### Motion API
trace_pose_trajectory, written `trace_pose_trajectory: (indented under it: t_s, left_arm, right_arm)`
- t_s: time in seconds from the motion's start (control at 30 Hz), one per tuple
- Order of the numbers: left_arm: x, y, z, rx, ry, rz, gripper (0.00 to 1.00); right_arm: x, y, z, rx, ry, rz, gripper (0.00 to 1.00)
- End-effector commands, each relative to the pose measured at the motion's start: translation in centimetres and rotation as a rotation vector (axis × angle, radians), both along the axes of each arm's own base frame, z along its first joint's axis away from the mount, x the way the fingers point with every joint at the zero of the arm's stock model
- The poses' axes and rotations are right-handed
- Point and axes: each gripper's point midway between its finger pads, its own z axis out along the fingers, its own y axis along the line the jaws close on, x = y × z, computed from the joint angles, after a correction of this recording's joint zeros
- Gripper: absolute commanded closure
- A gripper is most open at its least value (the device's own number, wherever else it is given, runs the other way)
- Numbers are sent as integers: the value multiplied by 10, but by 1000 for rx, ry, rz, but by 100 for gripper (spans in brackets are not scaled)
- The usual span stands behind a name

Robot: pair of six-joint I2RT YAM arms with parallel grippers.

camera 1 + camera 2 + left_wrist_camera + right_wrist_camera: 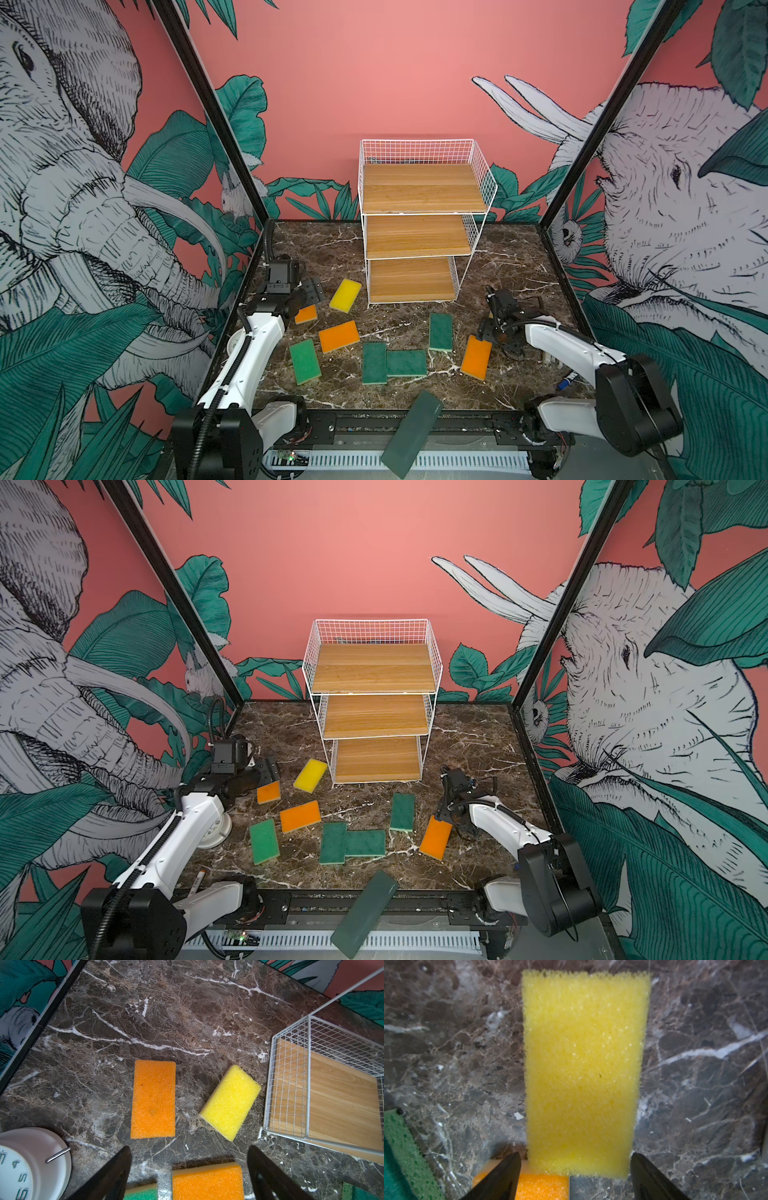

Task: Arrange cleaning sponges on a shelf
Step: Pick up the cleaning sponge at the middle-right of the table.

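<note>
Right claw (575, 1169) lining up on a yellow sponge (581, 1068)

Both claws are released, holding nothing; the sponge lies flat on the table by an orange sponge (542, 1186), the shelf (415, 237) bare. Best centre, lower, then squeeze gently.

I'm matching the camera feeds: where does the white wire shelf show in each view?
Both top views: shelf at centre, against the back wall.
Left wrist: at the right edge, a wire corner and one board.
Right wrist: not in it.
Shared landmark: yellow sponge beside its lowest board.
</note>
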Motion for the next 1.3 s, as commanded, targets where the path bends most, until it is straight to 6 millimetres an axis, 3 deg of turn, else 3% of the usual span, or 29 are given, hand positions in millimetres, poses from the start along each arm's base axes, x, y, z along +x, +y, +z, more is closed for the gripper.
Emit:
trace_pose_trajectory:
  t_s: [0.0, 0.1, 0.43, 0.53, 0.83, 1.1, 1.27]
  left_arm:
    - [1, -4, 3, -23, -1, 2, 11]
    - [1, -5, 2, -26, 3, -1, 11]
    - [0, -3, 9, -22, -9, 2, 11]
    - [-1, -3, 8, -23, -5, 4, 11]
    - [-1, -1, 21, -3, -10, -2, 12]
    - [-2, 2, 44, 33, -37, -13, 12]
    - [-2, -2, 54, 17, -53, -33, 12]
  right_arm:
    - [-5, -9, -7, -25, 16, -23, 24]
    - [-4, -10, -11, -12, 27, -35, 27]
    - [-9, -11, -16, -9, 55, -31, 18]
    - [-10, -11, -18, -9, 63, -22, 23]
    - [-9, -12, -7, -41, 81, 32, 57]
    - [-3, -15, 29, -61, -14, 45, 62]
    - [-8, 2, 43, -33, -18, 88, 63]
